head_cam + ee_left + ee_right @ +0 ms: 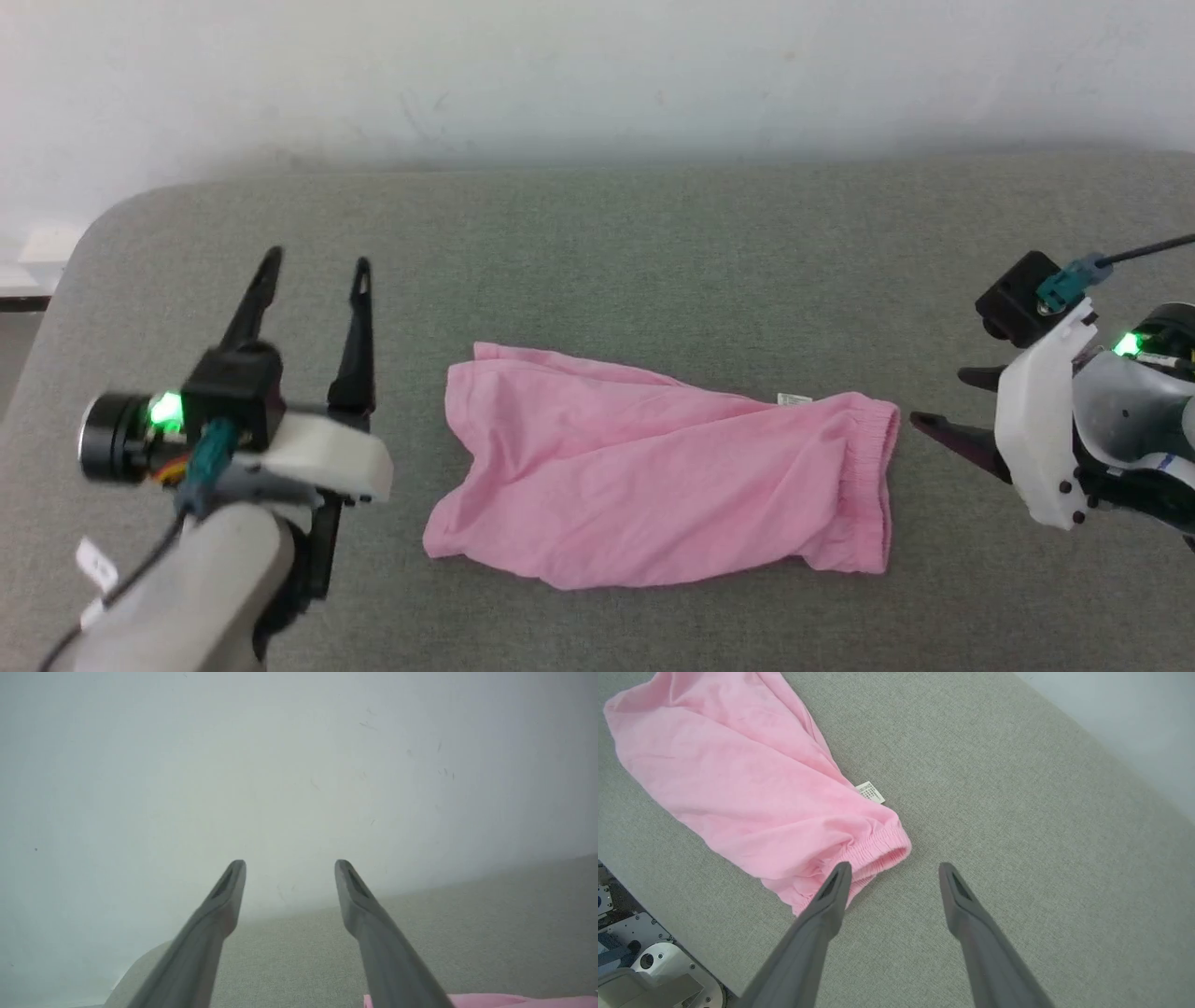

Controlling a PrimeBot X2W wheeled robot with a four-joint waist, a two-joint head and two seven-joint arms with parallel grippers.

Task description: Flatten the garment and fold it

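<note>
**Pink shorts lie mid-surface, both grippers spread and clear of them**

A pale wall point(597, 65) closes off the far side, meeting the back edge of the grey fabric-covered surface point(653, 233) along its whole width. That surface is the broadest thing within reach. Its far left corner is rounded, and bare cloth runs on every side of the garment, widest to its left and right. In the right wrist view the near edge cuts across the lower left, with the metal parts of the robot's base point(644, 961) below it.

The garment point(653, 476) lies roughly in the middle, stretched left to right and lightly creased. Its gathered waistband point(873, 485) forms the right end and the leg openings the left end.

The left gripper point(317, 261) stands left of the leg end, well apart from it. Its 2 fingers are spread, point toward the wall and pinch nothing. The right gripper point(941, 397) sits just beside the waistband with its fingertips aimed at it. Its 2 fingers are also spread and hold nothing.

A small white tag point(794, 399) sticks out at the garment's far edge, near the waistband.
</note>
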